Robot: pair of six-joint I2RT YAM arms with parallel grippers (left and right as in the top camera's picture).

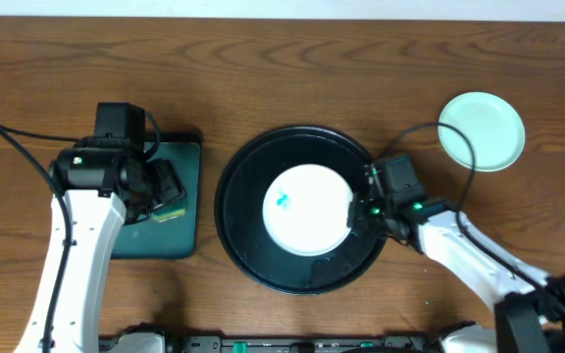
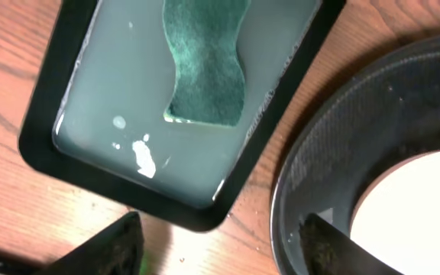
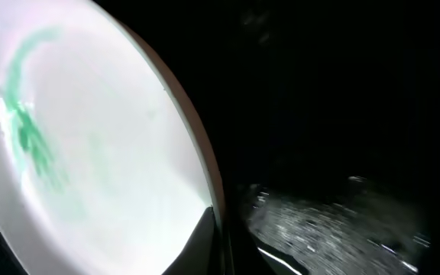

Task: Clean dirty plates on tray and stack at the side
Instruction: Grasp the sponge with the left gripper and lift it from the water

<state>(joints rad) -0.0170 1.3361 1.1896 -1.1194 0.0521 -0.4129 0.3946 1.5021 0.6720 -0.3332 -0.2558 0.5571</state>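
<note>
A white plate (image 1: 307, 209) with a teal smear left of its centre lies in the large round black tray (image 1: 235, 230). My right gripper (image 1: 359, 211) is shut on the plate's right rim. In the right wrist view one finger lies on top of the white plate (image 3: 90, 153) and one under its edge (image 3: 228, 248), with the wet tray floor (image 3: 342, 214) beside it. A mint-green plate (image 1: 482, 130) sits on the table at the far right, with no smear visible. No other plate shows. My left gripper (image 1: 165, 194) is open and empty above the sponge tray (image 2: 224, 248).
A small rectangular black tray (image 1: 179, 240) left of the round tray holds soapy water and a green sponge (image 2: 205, 69). In the left wrist view the round tray's rim (image 2: 296, 168) sits close to the sponge tray (image 2: 44, 130). Cables trail from both arms.
</note>
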